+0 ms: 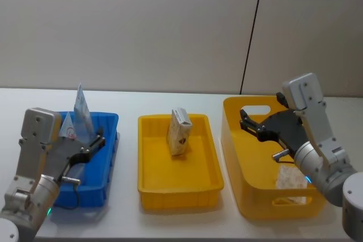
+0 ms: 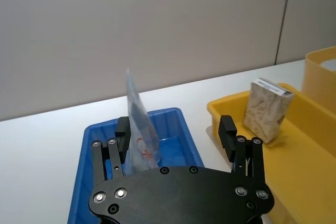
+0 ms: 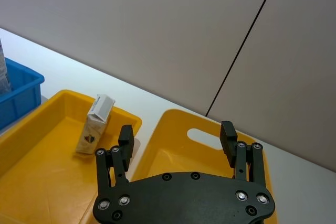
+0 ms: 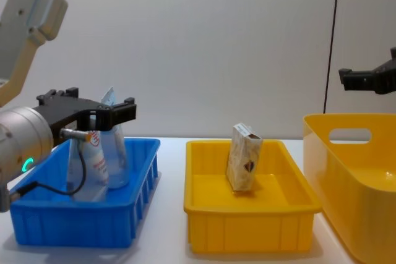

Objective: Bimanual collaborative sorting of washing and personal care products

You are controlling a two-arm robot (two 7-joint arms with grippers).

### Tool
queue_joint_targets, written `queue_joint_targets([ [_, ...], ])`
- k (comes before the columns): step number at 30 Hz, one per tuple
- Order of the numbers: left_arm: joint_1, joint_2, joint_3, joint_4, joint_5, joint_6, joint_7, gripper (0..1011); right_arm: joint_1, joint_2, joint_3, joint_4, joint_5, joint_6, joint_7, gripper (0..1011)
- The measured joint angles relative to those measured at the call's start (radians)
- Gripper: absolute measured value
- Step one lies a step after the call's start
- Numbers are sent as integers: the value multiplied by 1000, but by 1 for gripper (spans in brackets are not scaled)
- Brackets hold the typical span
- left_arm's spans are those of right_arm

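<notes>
Tabletop (image 1: 130,219) carries three bins in a row: blue bin (image 1: 109,119) on the robot's left, shallow yellow bin (image 1: 177,190) in the middle, deep yellow bin (image 1: 237,157) with handle cut-outs on the right.

Blue bin: both pale-blue squeeze tubes with red print stand upright inside, close together. The taller squeeze tube (image 1: 82,110) is toward the back. The shorter squeeze tube (image 1: 68,126) is just in front of it, toward the bin's left side.

Left end effector (image 1: 93,143) hovers over the blue bin, at about the height of the tube tops in the chest view. Its fingers are spread apart. In the left wrist view one tube rises in the gap between them, just beside one finger. Contact cannot be judged.

Shallow yellow bin: upright beige packet (image 1: 179,133) with dark logo stands on end near the back, leaning slightly. Nothing touches it.

Deep yellow bin: second beige packet (image 1: 292,178) lies low inside, at the near right, partly hidden by the right arm.

Right end effector (image 1: 247,122) is held above the deep yellow bin's back-left part, near the handle cut-out. Its fingers are spread wide, with nothing between them.
</notes>
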Motion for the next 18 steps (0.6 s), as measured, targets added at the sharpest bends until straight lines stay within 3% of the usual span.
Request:
queue_joint_targets([
  [18,-59,-74,-65,145,-45,30,28,1001,-3,2,-1,2,-2,-14,3,1004],
])
